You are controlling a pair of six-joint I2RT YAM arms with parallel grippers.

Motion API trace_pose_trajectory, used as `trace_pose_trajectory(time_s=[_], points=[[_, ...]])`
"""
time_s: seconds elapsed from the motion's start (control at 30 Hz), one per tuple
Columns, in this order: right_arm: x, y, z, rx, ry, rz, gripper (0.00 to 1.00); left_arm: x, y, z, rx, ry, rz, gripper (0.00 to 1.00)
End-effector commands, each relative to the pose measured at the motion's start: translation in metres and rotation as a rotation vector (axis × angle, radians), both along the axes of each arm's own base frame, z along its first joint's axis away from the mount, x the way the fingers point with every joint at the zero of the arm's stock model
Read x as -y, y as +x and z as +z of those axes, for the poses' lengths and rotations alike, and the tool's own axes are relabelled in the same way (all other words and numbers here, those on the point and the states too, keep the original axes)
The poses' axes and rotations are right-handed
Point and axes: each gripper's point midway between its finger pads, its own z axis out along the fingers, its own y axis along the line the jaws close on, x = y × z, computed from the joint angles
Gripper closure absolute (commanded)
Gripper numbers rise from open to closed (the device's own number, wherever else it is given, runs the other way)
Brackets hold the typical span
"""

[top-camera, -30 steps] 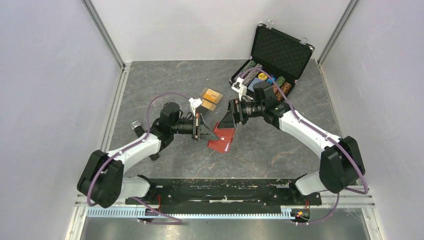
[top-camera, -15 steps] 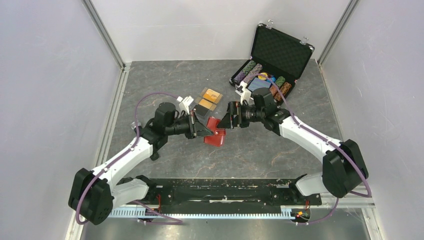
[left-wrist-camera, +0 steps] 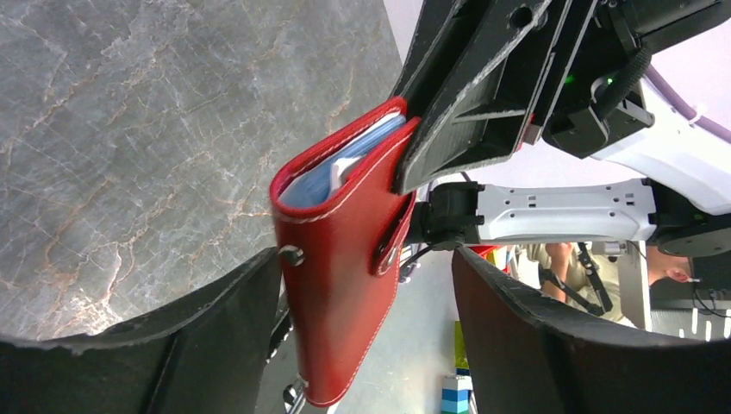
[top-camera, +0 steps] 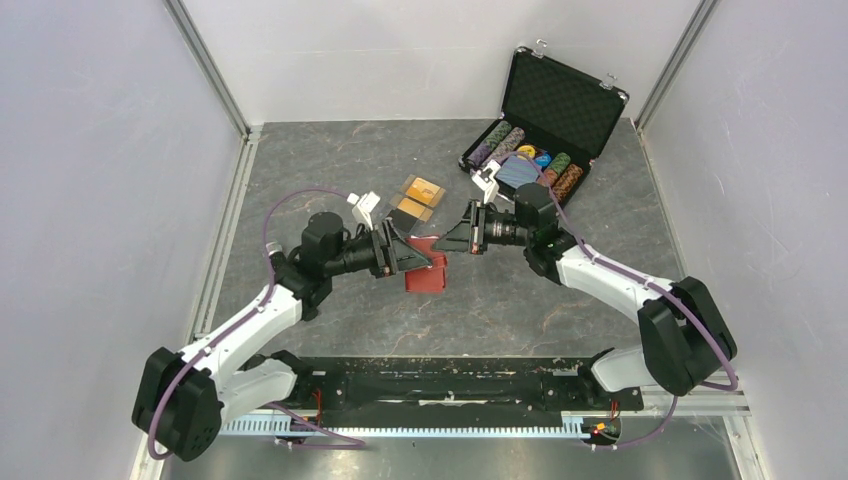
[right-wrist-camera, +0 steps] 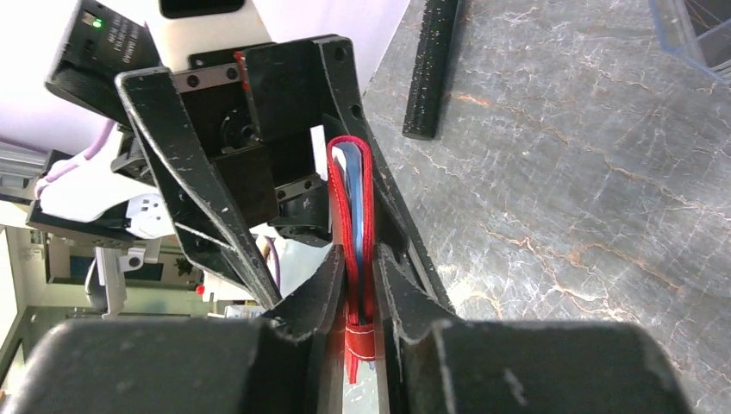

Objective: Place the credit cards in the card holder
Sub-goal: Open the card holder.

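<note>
The red card holder (top-camera: 425, 275) hangs folded shut above the table between both arms. Its pale blue lining shows at the edge (left-wrist-camera: 340, 285). My right gripper (top-camera: 455, 243) is shut on its top edge, with both fingers pressed against the red faces (right-wrist-camera: 352, 216). My left gripper (top-camera: 415, 255) is open, and its fingers stand apart on either side of the holder's lower half without squeezing it. The credit cards (top-camera: 420, 197), with orange and gold faces, lie on the table just behind the grippers.
A black chip case (top-camera: 560, 100) stands open at the back right, holding poker chips and a blue deck (top-camera: 515, 168). A clear tray corner (right-wrist-camera: 690, 26) lies near the cards. Grey walls close in on the left, right and back.
The left gripper has let go of the card holder and opened. The right gripper has closed on the holder's upper edge. The holder has turned a little and shifted slightly left.
</note>
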Motion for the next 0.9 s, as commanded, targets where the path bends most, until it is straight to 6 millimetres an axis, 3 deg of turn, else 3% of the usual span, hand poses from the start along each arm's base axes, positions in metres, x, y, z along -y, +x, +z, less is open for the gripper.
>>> trace_pose_trajectory(time_s=[0.0, 0.13, 0.27, 0.47, 0.57, 0.87], points=[[0.005, -0.002, 0.032, 0.081, 0.090, 0.021, 0.89, -0.001, -0.002, 0.025, 0.064, -0.124, 0.005, 0.20], [0.017, 0.005, 0.036, 0.087, 0.101, 0.005, 0.99, -0.009, -0.006, 0.024, 0.092, -0.125, -0.008, 0.15], [0.027, 0.008, 0.048, 0.095, 0.150, 0.003, 1.00, -0.019, -0.008, 0.018, 0.101, -0.127, -0.006, 0.11], [0.031, 0.005, 0.060, 0.105, 0.196, 0.046, 1.00, -0.015, -0.027, 0.039, 0.157, -0.249, -0.166, 0.03], [0.031, 0.000, 0.066, 0.119, 0.222, 0.067, 1.00, -0.011, -0.031, 0.045, 0.158, -0.287, -0.249, 0.04], [0.032, -0.012, 0.081, 0.124, 0.307, 0.125, 1.00, 0.008, -0.018, 0.068, 0.152, -0.390, -0.349, 0.13]])
